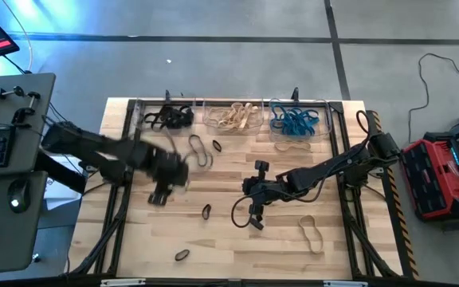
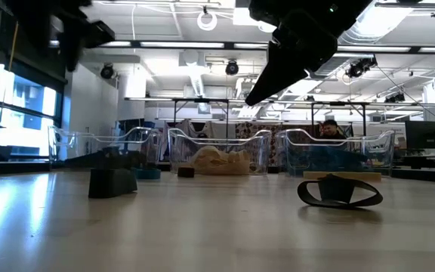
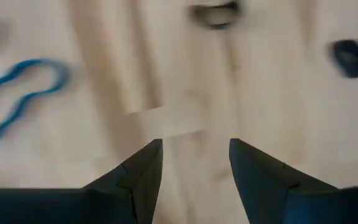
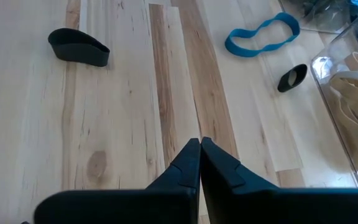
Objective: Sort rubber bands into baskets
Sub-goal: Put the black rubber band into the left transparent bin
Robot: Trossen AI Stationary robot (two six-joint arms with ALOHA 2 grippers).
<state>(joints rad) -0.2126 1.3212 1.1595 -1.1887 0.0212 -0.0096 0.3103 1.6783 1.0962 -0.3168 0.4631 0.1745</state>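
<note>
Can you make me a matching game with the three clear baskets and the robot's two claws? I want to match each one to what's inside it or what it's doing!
Things:
1. left basket
2. middle basket
3. right basket
4. left gripper
5. right gripper

Match with:
A. holds blue rubber bands
B. fingers shut, nothing between them
C. holds black rubber bands
D. fingers open, nothing between them
E. holds tan rubber bands

Right pairs: 1-C, 2-E, 3-A, 4-D, 5-B
</note>
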